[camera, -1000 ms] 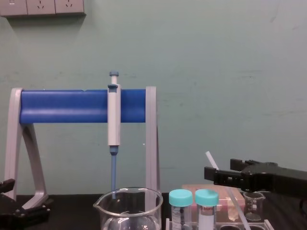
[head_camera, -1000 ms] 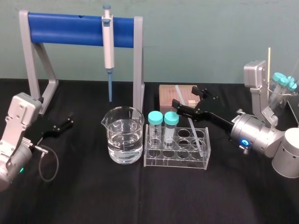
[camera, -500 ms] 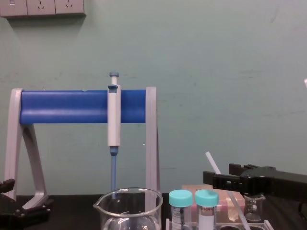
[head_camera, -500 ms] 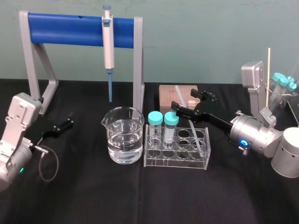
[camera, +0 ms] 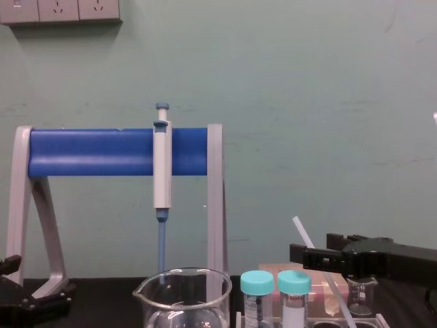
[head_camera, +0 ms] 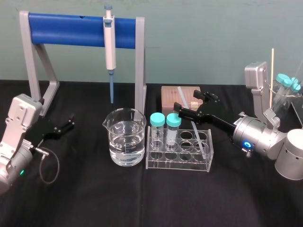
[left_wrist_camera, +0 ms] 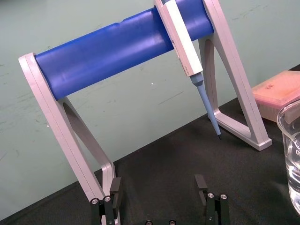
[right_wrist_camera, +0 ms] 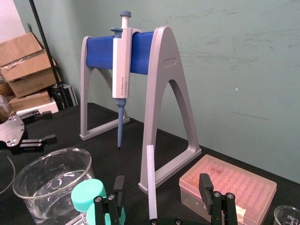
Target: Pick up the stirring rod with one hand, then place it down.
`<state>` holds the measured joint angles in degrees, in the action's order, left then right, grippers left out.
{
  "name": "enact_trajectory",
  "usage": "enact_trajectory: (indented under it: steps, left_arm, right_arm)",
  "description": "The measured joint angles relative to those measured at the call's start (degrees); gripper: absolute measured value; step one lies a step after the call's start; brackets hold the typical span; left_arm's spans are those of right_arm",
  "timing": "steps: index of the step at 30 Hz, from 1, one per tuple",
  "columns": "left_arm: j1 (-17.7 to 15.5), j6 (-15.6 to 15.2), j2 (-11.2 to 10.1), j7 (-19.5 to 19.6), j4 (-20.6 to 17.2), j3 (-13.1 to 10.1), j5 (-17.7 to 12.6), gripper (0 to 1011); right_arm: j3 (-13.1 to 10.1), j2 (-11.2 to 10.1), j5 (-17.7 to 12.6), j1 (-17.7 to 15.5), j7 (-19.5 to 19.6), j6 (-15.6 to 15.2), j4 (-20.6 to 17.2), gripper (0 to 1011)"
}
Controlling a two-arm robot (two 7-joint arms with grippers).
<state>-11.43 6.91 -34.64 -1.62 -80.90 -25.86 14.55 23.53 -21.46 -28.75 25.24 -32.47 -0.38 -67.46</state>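
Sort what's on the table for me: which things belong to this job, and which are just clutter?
In the job:
stirring rod, leaning in the tube rack
right gripper, open, the rod between its jaws in its wrist view

Just lying about:
pipette on its stand
beaker
capped tubes
pink tip box
left gripper, parked open at the left

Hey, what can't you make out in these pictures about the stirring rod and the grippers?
Head view: the right gripper covers the middle of the stirring rod.
Chest view: the bottom edge cuts off the rod's lower end and most of the test tube rack.
Right wrist view: the gripper's own body hides the rod's base.
Left wrist view: the bottom edge cuts off the left gripper below its open jaws.
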Motion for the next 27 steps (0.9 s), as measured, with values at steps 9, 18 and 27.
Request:
enact_trajectory:
  steps: [9, 18, 27]
  left_arm:
    - [0.0, 0.0, 0.0, 0.0, 0.0, 0.0, 0.0, 1000]
    - [0.0, 0.0, 0.0, 0.0, 0.0, 0.0, 0.0, 1000]
    - [0.0, 0.0, 0.0, 0.0, 0.0, 0.0, 0.0, 1000]
  right_arm:
    - [0.0, 0.0, 0.01, -0.04, 0.04, 0.0, -0.02, 1000]
    - [0.0, 0.0, 0.03, -0.05, 0.06, 0.02, -0.06, 1002]
    - [0.0, 0.0, 0.08, -0.05, 0.06, 0.07, -0.09, 927]
